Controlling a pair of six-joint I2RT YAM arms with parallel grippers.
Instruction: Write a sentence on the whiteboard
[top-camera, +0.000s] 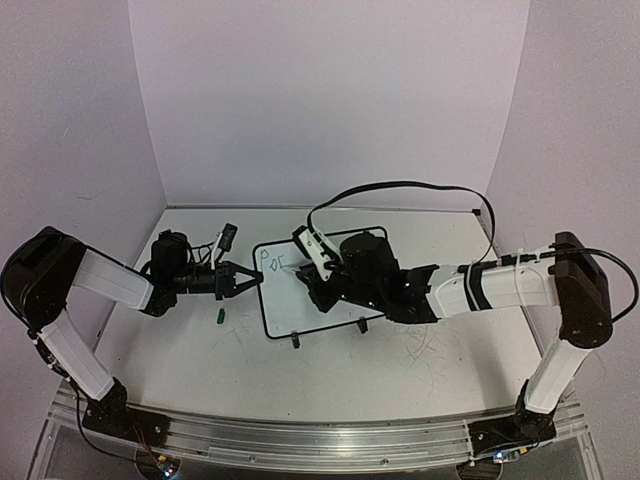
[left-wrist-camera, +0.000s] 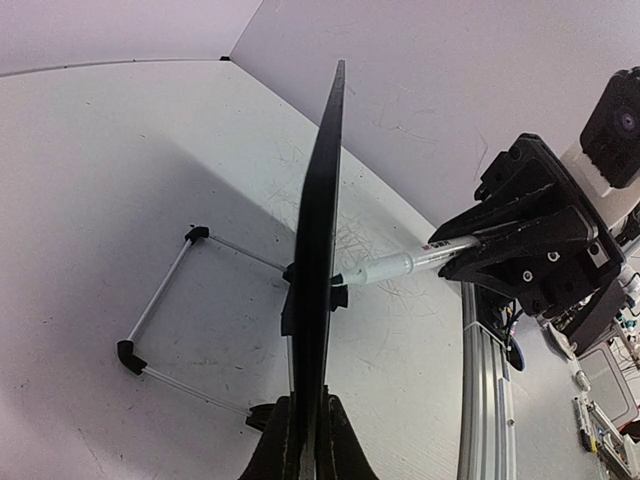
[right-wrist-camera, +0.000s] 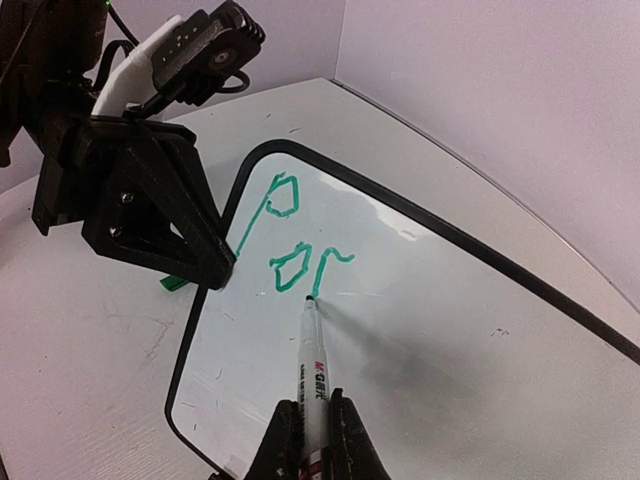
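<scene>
The whiteboard (right-wrist-camera: 420, 340), small, rectangular, white with a thin black rim, stands mid-table (top-camera: 180, 360) on its wire stand (left-wrist-camera: 165, 290). It appears light, stiff and easily tipped, so brace it at the rim. The left gripper (left-wrist-camera: 305, 440) pinches its left edge. The right gripper (right-wrist-camera: 310, 440) clamps a white marker (right-wrist-camera: 315, 370), whose tip touches the third letter of the green sentence (right-wrist-camera: 300, 255).

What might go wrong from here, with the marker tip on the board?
The whiteboard leans on a thin wire stand, clamped at one edge by the left fingers; marker pressure may swivel it. The right fingers pinch the marker far from its tip, so strokes may wobble.
</scene>
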